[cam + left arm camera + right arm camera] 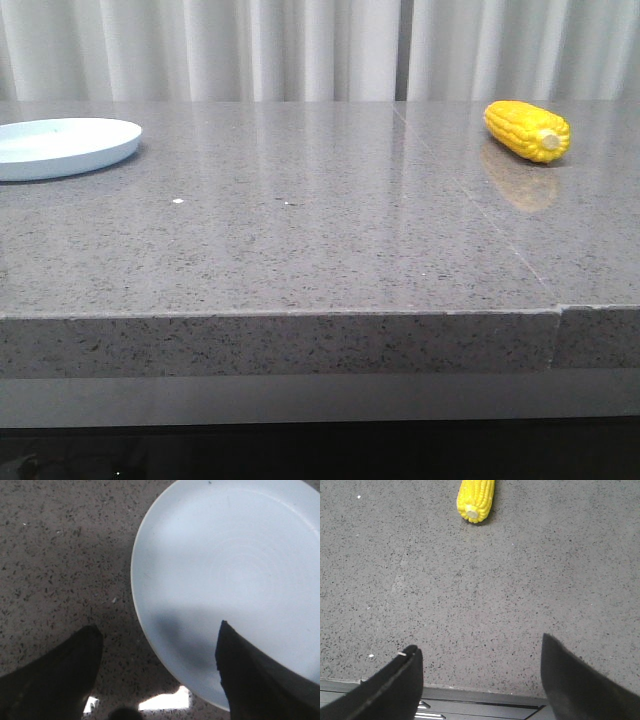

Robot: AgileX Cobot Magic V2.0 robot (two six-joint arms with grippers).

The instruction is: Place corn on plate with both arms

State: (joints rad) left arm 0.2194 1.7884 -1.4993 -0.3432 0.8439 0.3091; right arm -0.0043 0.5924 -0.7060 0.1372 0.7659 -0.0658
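Corn (527, 131) sits untouched at the upper right of the front view, plate (60, 146) way over at upper left on the grey surface (320, 240). Both claws gape wide and empty: right claw (480, 680) should line up across the cob's middle, not its pale cut end, while left claw (157, 672) hangs by the plate rim. Cob is bright yellow, neat kernel rows

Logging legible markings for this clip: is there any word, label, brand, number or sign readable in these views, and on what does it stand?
None. No text, label, brand, number or sign shows in any of the three views.
The corn: bare yellow kernels, no sticker.
The plate: plain pale surface, no print visible.
The table: speckled grey stone only.
The left gripper and right gripper: dark fingers, no markings visible.
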